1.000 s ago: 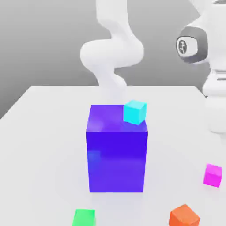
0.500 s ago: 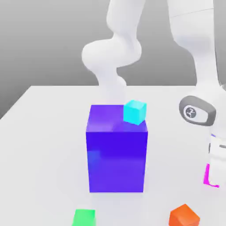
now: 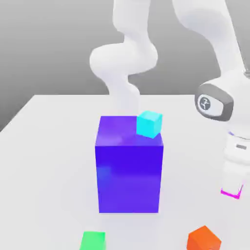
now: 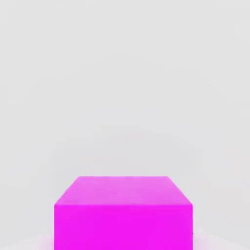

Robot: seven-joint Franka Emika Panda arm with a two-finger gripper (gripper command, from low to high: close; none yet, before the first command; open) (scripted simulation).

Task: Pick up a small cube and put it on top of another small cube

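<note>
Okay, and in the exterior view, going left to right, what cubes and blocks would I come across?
Green cube, big blue-violet block, cyan cube, orange cube, magenta cube.

1 block [image 3: 129, 171], 4 small cubes [image 3: 149, 124]

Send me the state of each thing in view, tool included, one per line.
Tool: closed on the magenta cube.
Magenta cube: held; table contact unclear.
Cyan cube: resting on the blue-violet block, toward the exterior view's right.
Blue-violet block: upright on the table.
Green cube: on the table, ungripped.
Orange cube: on the table, ungripped.
</note>
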